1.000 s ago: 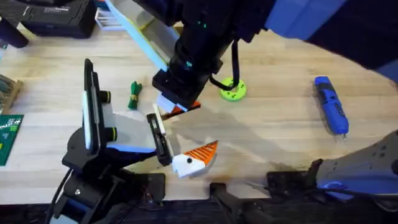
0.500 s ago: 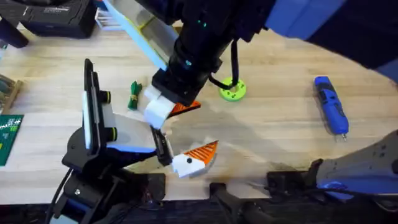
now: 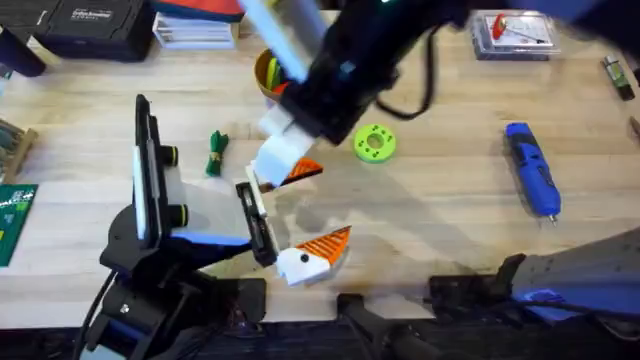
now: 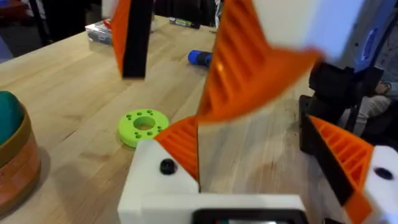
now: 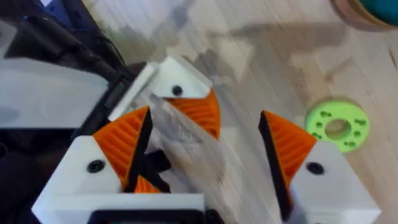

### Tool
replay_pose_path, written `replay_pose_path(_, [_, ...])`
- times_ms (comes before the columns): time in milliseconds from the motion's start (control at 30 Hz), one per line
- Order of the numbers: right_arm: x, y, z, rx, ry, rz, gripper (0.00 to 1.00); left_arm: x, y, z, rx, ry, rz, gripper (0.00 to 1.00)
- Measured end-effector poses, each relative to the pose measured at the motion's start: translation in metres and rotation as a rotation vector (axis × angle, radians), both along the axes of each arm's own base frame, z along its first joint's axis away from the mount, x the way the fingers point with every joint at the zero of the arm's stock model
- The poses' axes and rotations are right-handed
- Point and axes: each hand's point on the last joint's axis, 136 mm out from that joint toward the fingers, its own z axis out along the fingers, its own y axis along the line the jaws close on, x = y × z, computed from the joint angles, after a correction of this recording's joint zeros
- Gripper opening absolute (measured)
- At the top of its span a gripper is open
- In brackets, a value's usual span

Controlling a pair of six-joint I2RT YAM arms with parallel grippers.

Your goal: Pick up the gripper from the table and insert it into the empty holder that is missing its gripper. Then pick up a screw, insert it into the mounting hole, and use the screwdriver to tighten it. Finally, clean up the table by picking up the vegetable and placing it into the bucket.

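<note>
The gripper (image 5: 180, 93), a white block with an orange ribbed wedge (image 3: 303, 172), sits at the far end of the holder (image 3: 258, 225), the black rail on my left arm. My left gripper (image 4: 261, 180) is open, its other finger (image 3: 315, 255) at the rail's near end. Just off the block hovers my right gripper (image 5: 205, 168), open and holding nothing. The vegetable (image 3: 216, 153) lies left of the rail. The bucket (image 3: 268, 72) stands at the back, partly behind my right arm. To the right lies the screwdriver (image 3: 530, 168). The screw is out of view.
A lime-green disc with holes (image 3: 374, 142) lies right of the gripper. A clear case with red parts (image 3: 510, 30) sits at the back right. Dark boxes (image 3: 95, 28) line the back left. A green board (image 3: 12, 222) lies at the left edge.
My right gripper came down to the white block at the rail's end, then drew back up and to the right. The left arm has not moved.
</note>
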Motion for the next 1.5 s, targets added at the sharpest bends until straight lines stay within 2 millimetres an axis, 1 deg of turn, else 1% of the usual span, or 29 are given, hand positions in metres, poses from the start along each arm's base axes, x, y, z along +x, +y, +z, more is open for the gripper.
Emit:
replay_pose_path(100, [0.008,-0.017,0.012,0.030,-0.024,-0.051,0.994,0.000,0.000,0.000,0.000,0.000,0.000,0.986])
replay_pose_path(167, [0.010,-0.028,0.011,0.051,-0.035,-0.087,0.994,0.000,0.000,0.000,0.000,0.000,0.000,0.986])
replay_pose_path(267, [0.008,-0.046,-0.001,0.080,-0.030,-0.141,0.994,0.000,0.000,0.000,0.000,0.000,0.000,0.985])
replay_pose_path(300, [0.000,-0.066,-0.016,0.108,-0.014,-0.193,0.994,0.000,0.000,0.000,0.000,0.000,0.000,0.986])
replay_pose_path(333, [-0.005,-0.076,-0.021,0.117,-0.007,-0.215,0.994,0.000,0.000,0.000,0.000,0.000,0.000,0.986])
replay_pose_path(400, [-0.013,-0.092,-0.023,0.149,-0.010,-0.255,0.994,0.000,0.000,0.000,0.000,0.000,0.000,0.986])
replay_pose_path(467, [-0.020,-0.106,-0.017,0.206,-0.030,-0.286,0.994,0.000,0.000,0.000,0.000,0.000,0.000,0.986])
replay_pose_path(600, [-0.037,-0.123,0.001,0.310,-0.081,-0.304,0.992,0.000,0.000,0.000,0.000,0.000,0.000,0.986])
replay_pose_path(700, [-0.046,-0.128,0.014,0.365,-0.130,-0.274,0.994,0.000,0.000,0.000,0.000,0.000,0.000,0.985])
replay_pose_path(833, [-0.066,-0.129,0.024,0.404,-0.169,-0.146,0.994,0.000,0.000,0.000,0.000,0.000,0.000,0.991])
replay_pose_path(933, [-0.081,-0.132,0.022,0.397,-0.172,-0.057,0.994,0.000,0.000,0.000,0.000,-0.001,0.000,0.908])
replay_pose_path(1000, [-0.086,-0.134,0.019,0.387,-0.166,-0.022,0.993,0.000,0.000,0.000,0.000,0.000,0.000,0.824])
replay_pose_path(1033, [-0.089,-0.134,0.018,0.384,-0.163,-0.009,0.993,0.000,0.000,0.000,0.000,0.002,0.000,0.762])
replay_pose_path(1067, [-0.091,-0.135,0.016,0.378,-0.165,0.016,0.993,0.000,0.000,0.000,0.000,0.000,0.000,0.315])
replay_pose_path(1100, [-0.091,-0.135,0.016,0.378,-0.168,0.022,0.993,0.000,0.000,0.000,0.000,0.000,0.000,0.159])
replay_pose_path(1133, [-0.091,-0.134,0.016,0.378,-0.171,0.025,0.992,0.000,0.000,0.000,0.001,-0.004,0.000,0.044])
replay_pose_path(1167, [-0.090,-0.134,0.017,0.379,-0.176,0.029,0.992,0.000,0.000,0.000,0.001,-0.002,0.000,0.013])
replay_pose_path(1200, [-0.089,-0.134,0.017,0.379,-0.182,0.030,0.992,0.000,0.000,0.000,0.001,-0.003,0.000,0.007])
replay_pose_path(1367, [-0.083,-0.135,0.018,0.369,-0.216,0.030,0.992,0.000,0.000,0.000,0.001,-0.003,0.000,0.005])
replay_pose_path(1500, [-0.074,-0.143,0.013,0.315,-0.250,-0.012,0.992,0.000,0.000,0.000,0.001,-0.003,0.000,0.004])
